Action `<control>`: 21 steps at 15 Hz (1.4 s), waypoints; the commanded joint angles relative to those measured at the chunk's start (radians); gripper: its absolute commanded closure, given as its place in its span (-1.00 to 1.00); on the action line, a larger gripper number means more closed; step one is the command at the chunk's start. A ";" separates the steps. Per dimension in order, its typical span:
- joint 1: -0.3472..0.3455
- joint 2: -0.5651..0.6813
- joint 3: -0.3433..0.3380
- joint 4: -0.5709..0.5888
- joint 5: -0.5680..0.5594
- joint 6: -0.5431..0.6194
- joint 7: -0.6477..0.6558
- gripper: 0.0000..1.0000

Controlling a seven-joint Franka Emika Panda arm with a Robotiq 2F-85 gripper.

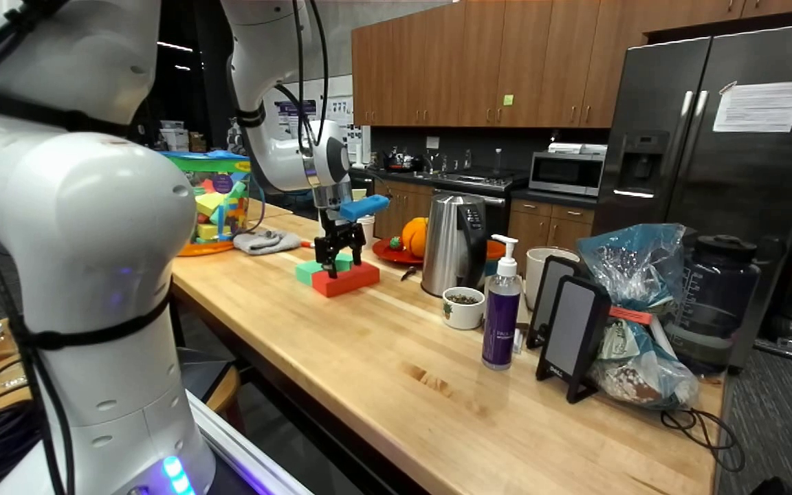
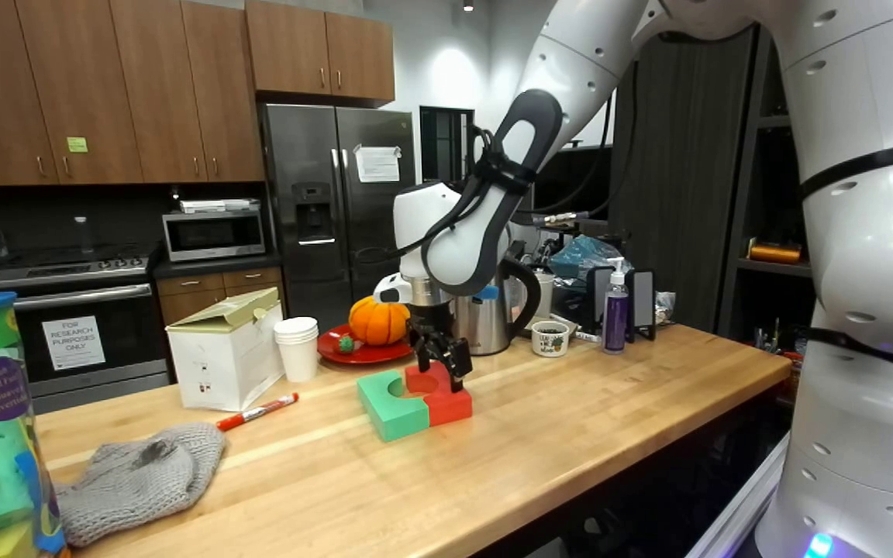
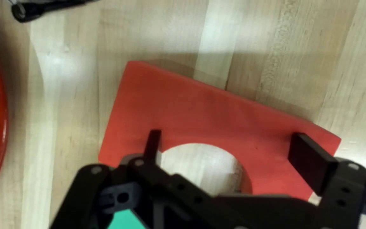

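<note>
Directly beneath spread claw (image 3: pixel 226 140): red block (image 3: pixel 202 105), contact unclear, green block (image 2: pixel 394 417) adjoining.

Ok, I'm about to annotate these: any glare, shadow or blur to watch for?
Wrist view: the pincer looks out of focus, glare whitens patches of the tabletop, and a shadow lies along the upper edge of the red block; in both exterior views, the blue base light looks blown out; in an exterior view, a glow washes out part of the wall.
</note>
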 commanded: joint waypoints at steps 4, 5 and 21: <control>0.029 0.007 -0.022 -0.005 -0.107 0.034 0.062 -1.00; 0.030 0.007 -0.021 -0.004 -0.114 0.033 0.067 -1.00; 0.029 -0.007 -0.009 0.012 -0.089 -0.013 0.099 -1.00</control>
